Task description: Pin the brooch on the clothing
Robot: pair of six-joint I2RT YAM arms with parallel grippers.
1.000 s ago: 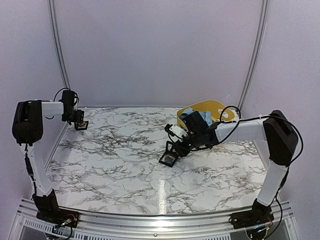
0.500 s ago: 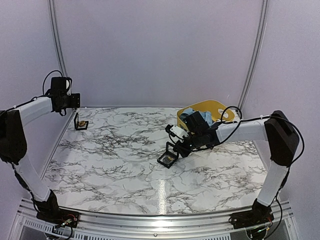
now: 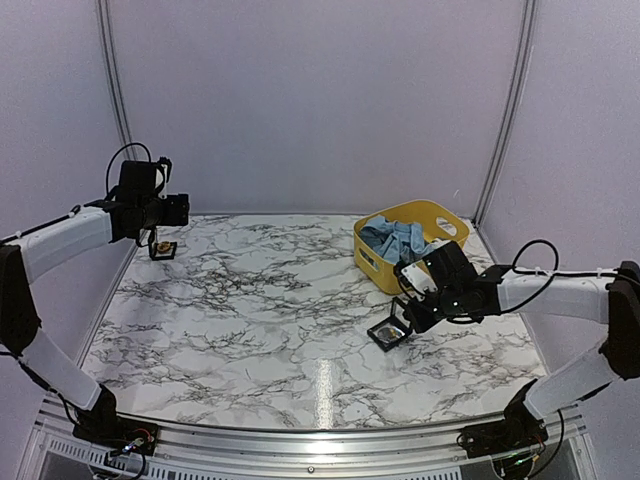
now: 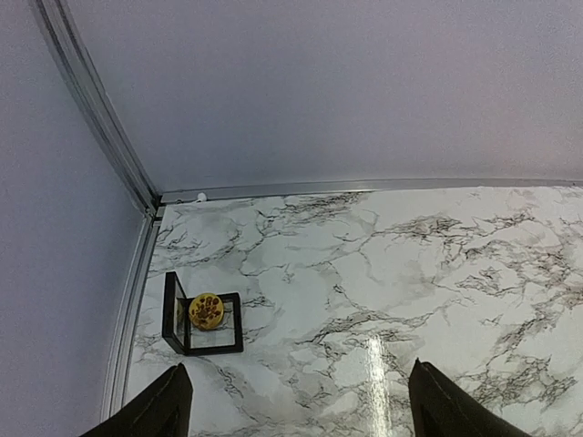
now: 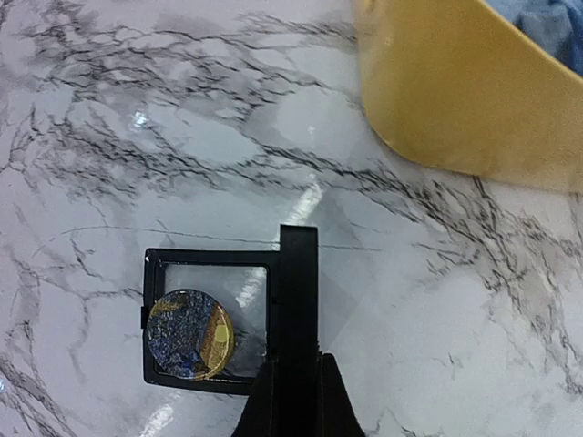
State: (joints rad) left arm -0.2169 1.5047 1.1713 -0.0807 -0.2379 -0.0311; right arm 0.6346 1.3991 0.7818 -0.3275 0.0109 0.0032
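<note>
A blue-and-gold round brooch lies in an open black-framed display case on the marble. My right gripper is shut on the case's upright lid. From above, that gripper sits just right of the case, in front of the basket. The light blue clothing lies bunched in the yellow basket. My left gripper hangs open in the air at the back left. A second black case with a yellow brooch stands below it, untouched.
The yellow basket wall is close behind the right-hand case, with blue fabric showing over its rim. The left-hand case stands near the metal rail in the table's back left corner.
The right gripper closed on the case lid and drew the case toward the near right. The left arm lifted off its case and swung up and to the right.
</note>
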